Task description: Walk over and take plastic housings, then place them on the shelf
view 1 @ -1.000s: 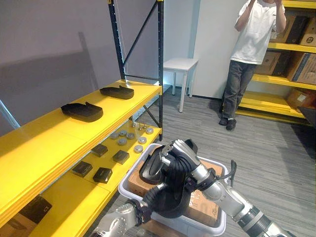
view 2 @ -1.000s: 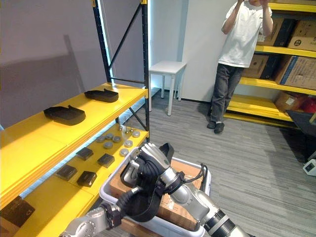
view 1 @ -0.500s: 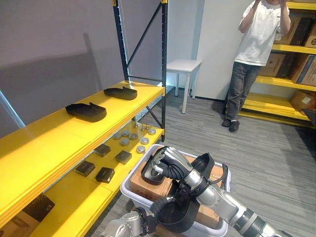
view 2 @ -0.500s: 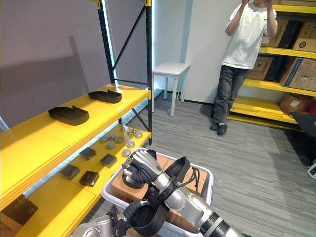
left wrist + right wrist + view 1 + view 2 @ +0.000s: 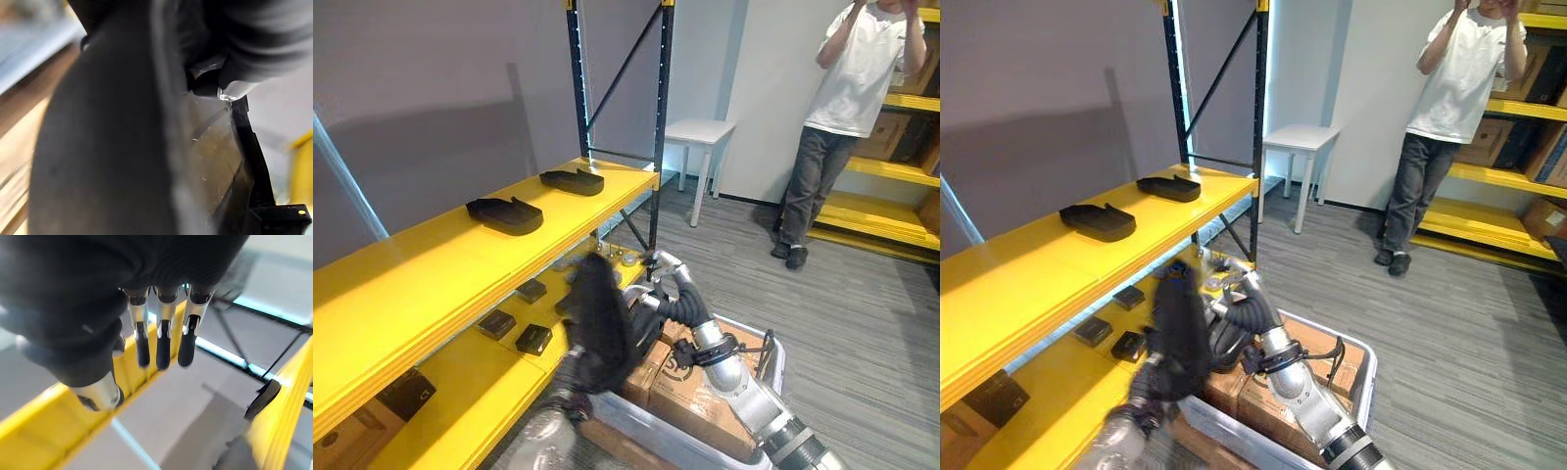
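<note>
Yellow shelving (image 5: pixel 421 284) takes up the robot's left, and its upper level already bears two black housings (image 5: pixel 505 213), set apart from each other. The white bin (image 5: pixel 1356 341) of cardboard boxes (image 5: pixel 700 392) sits just beside the lower level. The plastic housing (image 5: pixel 597 323) carried by the left hand (image 5: pixel 244 34) now stands upright and high, between bin and shelving, near the upper level's edge. Half a second ago it hung low at the bin's near rim. That hand grips it by the edge. The right hand (image 5: pixel 661 284), which was over the boxes, is now beside the housing's top. Its fingers (image 5: pixel 161 340) point forward and somewhat up, slightly apart, holding nothing. I judge the pick done and the carry to the shelving begun, with the setting down not yet done.
</note>
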Tool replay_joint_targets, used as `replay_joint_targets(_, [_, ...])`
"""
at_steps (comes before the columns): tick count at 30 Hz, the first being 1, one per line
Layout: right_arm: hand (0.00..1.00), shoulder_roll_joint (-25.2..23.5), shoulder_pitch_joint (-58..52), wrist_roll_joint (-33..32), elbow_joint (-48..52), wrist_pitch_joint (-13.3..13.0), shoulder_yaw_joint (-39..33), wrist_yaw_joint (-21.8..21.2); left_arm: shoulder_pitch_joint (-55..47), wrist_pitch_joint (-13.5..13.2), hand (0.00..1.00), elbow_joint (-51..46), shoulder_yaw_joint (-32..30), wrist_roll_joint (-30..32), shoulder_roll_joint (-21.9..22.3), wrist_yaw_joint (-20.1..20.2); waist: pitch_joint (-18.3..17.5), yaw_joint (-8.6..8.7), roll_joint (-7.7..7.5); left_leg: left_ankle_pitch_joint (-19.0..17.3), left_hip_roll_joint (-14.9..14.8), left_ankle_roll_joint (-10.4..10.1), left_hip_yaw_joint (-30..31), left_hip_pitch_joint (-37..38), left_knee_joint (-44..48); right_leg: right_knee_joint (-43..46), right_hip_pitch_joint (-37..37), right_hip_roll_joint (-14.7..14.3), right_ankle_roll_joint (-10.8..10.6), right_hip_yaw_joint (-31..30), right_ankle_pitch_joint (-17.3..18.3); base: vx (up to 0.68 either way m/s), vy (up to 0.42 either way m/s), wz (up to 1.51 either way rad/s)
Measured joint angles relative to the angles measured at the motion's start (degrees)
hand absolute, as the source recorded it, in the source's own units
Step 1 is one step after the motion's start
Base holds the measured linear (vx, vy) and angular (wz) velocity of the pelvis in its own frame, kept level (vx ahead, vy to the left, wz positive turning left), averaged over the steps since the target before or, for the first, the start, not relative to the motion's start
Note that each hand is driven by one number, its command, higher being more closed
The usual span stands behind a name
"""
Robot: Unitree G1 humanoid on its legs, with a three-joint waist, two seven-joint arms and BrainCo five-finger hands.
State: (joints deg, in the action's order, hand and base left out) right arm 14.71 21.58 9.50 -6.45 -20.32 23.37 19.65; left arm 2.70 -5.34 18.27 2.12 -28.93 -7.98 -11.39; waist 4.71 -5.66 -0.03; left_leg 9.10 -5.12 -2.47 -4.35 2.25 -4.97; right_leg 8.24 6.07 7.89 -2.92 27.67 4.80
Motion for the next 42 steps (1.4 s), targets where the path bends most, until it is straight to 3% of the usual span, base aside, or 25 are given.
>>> replay_joint_targets(3, [0.00, -0.95, -1.48, -1.55, 3.68, 0.56, -2.34, 0.01, -2.62, -2.50, 1.00, -1.57, -1.95, 3.68, 0.37, -3.81, 0.22, -0.21, -0.37, -0.01, 0.36, 0.01, 0.06, -0.03, 0.01, -0.40, 0.19, 0.27, -0.10, 0.11, -0.08, 0.02, -0.009, 0.02])
replay_joint_targets(8, [0.00, -3.77, -7.93, -8.26, 7.57, 1.05, -8.76, -0.05, -5.44, -2.72, 1.00, -2.99, -3.08, 9.07, 3.40, -9.58, 0.54, 0.34, -0.86, -0.08, 0.46, -0.02, -0.04, -0.03, 0.00, -1.00, 0.35, 0.39, -0.22, 0.10, -0.19, 0.00, -0.004, -0.01])
replay_joint_targets(13, [0.00, -4.45, -18.60, -19.59, 9.41, 1.61, -14.71, -7.57, -11.07, -5.86, 1.00, -11.10, -9.28, 10.18, 6.52, -17.13, 0.71, 1.38, -0.65, -0.34, 0.00, -0.32, -0.26, -0.50, 0.00, -1.81, 0.32, -0.20, -0.01, 0.06, -0.38, 0.01, -0.033, -0.02])
replay_joint_targets(15, [0.00, -5.02, -24.19, -21.59, 9.86, 2.26, -15.00, -11.88, -15.93, -9.45, 1.00, -20.91, -13.70, 10.29, 8.51, -19.73, 0.82, 1.46, -0.53, -0.46, 0.08, -0.49, 1.18, -1.62, 0.52, -1.70, 0.58, -0.22, -0.24, 1.84, -0.06, 0.03, -0.056, 0.31])
replay_joint_targets(17, [0.00, -5.68, -25.93, -22.33, 9.85, 3.43, -14.96, -13.79, -18.36, -11.84, 1.00, -26.44, -15.99, 11.26, 9.48, -20.78, 1.22, 1.07, -0.38, -0.48, 0.58, -0.48, 3.01, -2.40, 1.35, -1.56, 1.70, 0.10, -0.41, 4.43, 0.44, 0.03, -0.041, 0.71])
replay_joint_targets(18, [0.00, -6.40, -26.43, -22.49, 9.81, 4.24, -14.95, -14.34, -19.79, -14.12, 1.00, -30.07, -17.64, 12.38, 10.18, -21.15, 1.69, 0.70, -0.21, -1.03, 1.09, 0.61, 2.93, -3.01, 2.16, -1.29, 3.05, 0.71, -0.71, 7.28, 0.99, 0.03, -0.031, 1.13])
replay_joint_targets(20, [0.00, -7.13, -26.62, -22.48, 9.73, 5.09, -15.53, -14.22, -21.08, -17.83, 1.00, -34.21, -19.20, 12.90, 10.58, -20.45, 2.95, 0.59, -0.18, -3.11, -0.12, 3.71, -7.38, -4.27, 6.55, -1.47, 7.46, 2.18, -1.87, 15.37, 1.75, 0.05, -0.037, 1.97])
replay_joint_targets(21, [0.00, -6.97, -27.02, -22.48, 9.56, 5.58, -16.59, -14.03, -21.06, -19.59, 1.00, -35.62, -19.17, 13.51, 10.70, -19.42, 3.11, 0.59, -0.18, -3.32, -1.32, 3.92, -14.37, -5.81, 9.69, -1.27, 9.58, 2.88, -2.45, 20.28, 2.10, 0.09, -0.017, 2.21])
replay_joint_targets(23, [0.00, -6.65, -26.82, -22.45, 8.63, 5.93, -17.04, -12.97, -21.49, -21.27, 1.00, -37.94, -19.31, 13.49, 10.84, -17.66, 3.28, 0.01, 0.31, -4.34, -1.83, 5.38, -21.43, -7.26, 11.84, -0.58, 11.13, 3.77, -3.08, 24.86, 2.48, 0.13, 0.055, 1.66])
replay_joint_targets(25, [0.00, -7.44, -25.55, -22.18, 6.14, 6.17, -16.63, -12.06, -22.74, -23.58, 1.00, -40.96, -21.69, 13.50, 11.17, -16.22, 3.92, -1.84, 0.32, -5.56, 0.15, 6.80, -22.00, -8.38, 12.34, 1.02, 11.56, 5.81, -4.05, 26.04, 3.13, 0.14, 0.113, 1.00])
replay_joint_targets(28, [0.00, -8.70, -24.75, -22.20, 5.17, 6.17, -16.58, -11.71, -22.65, -25.19, 1.00, -42.44, -22.86, 14.02, 11.60, -15.10, 4.49, -1.91, 0.29, -7.95, 2.52, 7.66, -22.29, -9.19, 13.41, 5.31, 11.24, 9.63, -5.01, 25.85, 4.00, 0.09, 0.147, 0.48])
replay_joint_targets(29, [0.00, -8.56, -24.38, -22.21, 4.75, 6.17, -16.69, -11.47, -22.36, -25.69, 1.00, -42.59, -23.10, 14.69, 11.50, -13.26, 4.71, -1.43, 0.51, -8.42, 3.19, 8.17, -21.78, -9.22, 13.52, 11.76, 9.69, 12.45, -4.58, 23.34, 3.65, 0.10, 0.228, 0.65])
replay_joint_targets(31, [0.00, -8.71, -24.33, -22.22, 4.72, 6.14, -17.39, -10.43, -20.30, -25.73, 1.00, -42.76, -22.99, 15.42, 10.47, -10.69, 5.55, -0.85, 0.12, -8.98, 4.45, 9.02, -19.61, -8.61, 13.80, 25.49, 5.40, 17.50, -1.29, 17.12, 1.21, 0.12, 0.274, 0.87])
replay_joint_targets(32, [0.00, -9.38, -24.34, -22.22, 4.52, 6.11, -18.74, -9.89, -18.35, -25.65, 1.00, -42.79, -23.00, 17.13, 9.26, -9.87, 7.20, -0.10, -0.18, -9.41, 5.90, 9.65, -16.40, -6.83, 13.59, 36.58, 1.00, 20.38, 4.45, 10.34, -4.78, 0.10, 0.217, 0.90])
replay_joint_targets(33, [0.00, -9.76, -24.30, -22.22, 4.08, 6.07, -19.17, -9.65, -18.10, -25.63, 1.00, -42.82, -22.98, 17.22, 8.60, -9.45, 7.64, 0.48, -0.03, -9.49, 6.29, 9.78, -14.61, -6.31, 13.26, 40.21, -0.90, 20.18, 4.04, 6.37, -4.51, 0.11, 0.182, 1.23])
replay_joint_targets(34, [0.00, -10.24, -24.45, -22.22, 3.23, 6.04, -19.93, -9.36, -17.88, -25.45, 1.00, -42.80, -22.62, 17.18, 7.45, -9.08, 7.73, 1.31, 0.03, -9.47, 7.30, 9.75, -11.16, -5.16, 11.89, 45.23, -4.48, 17.98, 0.77, 1.04, -0.49, 0.08, 0.052, 0.97])
replay_joint_targets(35, [0.00, -10.25, -24.72, -22.22, 3.17, 6.05, -20.31, -9.22, -17.87, -25.36, 1.00, -42.81, -22.40, 17.24, 7.05, -8.88, 7.84, 1.67, 0.20, -9.43, 7.70, 9.68, -9.75, -4.37, 10.86, 45.62, -5.62, 16.52, 0.22, -0.67, 1.12, 0.13, 0.054, 1.38])
replay_joint_targets(36, [0.00, -10.20, -25.61, -22.21, 3.51, 5.86, -21.78, -9.18, -17.03, -24.87, 1.00, -42.78, -21.67, 17.23, 5.61, -8.28, 7.84, 2.10, 0.17, -8.95, 9.27, 8.98, -6.02, -2.71, 8.13, 42.43, -8.21, 12.74, -0.34, -3.71, 4.56, 0.09, 0.035, 1.16])
replay_joint_targets(37, [0.00, -10.18, -26.08, -22.19, 3.73, 5.64, -22.78, -9.28, -16.14, -24.56, 1.00, -42.72, -20.98, 17.18, 4.97, -8.04, 7.86, 2.23, 0.20, -8.69, 9.79, 8.62, -4.29, -2.31, 7.13, 39.87, -9.15, 11.04, -0.36, -5.10, 5.71, 0.12, 0.029, 1.59])
replay_joint_targets(39, [0.00, -10.08, -27.63, -22.21, 4.42, 5.57, -26.78, -10.11, -11.35, -23.47, 1.00, -41.04, -18.44, 16.74, 2.36, -7.06, 7.88, 4.48, 0.23, -8.66, 11.47, 8.57, 0.86, -2.02, 4.38, 26.41, -12.30, 4.02, -1.70, -14.31, 7.62, 0.10, -0.017, 1.82])
replay_joint_targets(41, [0.00, -10.03, -29.61, -22.25, 6.11, 5.54, -29.18, -10.78, -9.66, -21.69, 1.00, -38.95, -15.72, 16.76, 1.21, -6.58, 7.76, 6.45, -0.17, -8.04, 12.38, 8.18, 1.62, -0.58, 2.82, 19.07, -12.39, 2.12, -1.90, -19.53, 7.49, 0.09, -0.079, 1.88])
replay_joint_targets(42, [0.00, -10.00, -30.39, -22.44, 7.30, 5.53, -30.05, -11.36, -10.44, -20.60, 1.00, -38.87, -14.53, 16.83, 1.19, -6.26, 7.71, 7.33, -0.25, -6.07, 12.67, 8.41, 0.83, 0.13, 2.70, 16.68, -11.48, 2.40, -1.64, -19.22, 7.21, 0.08, -0.105, 1.66])
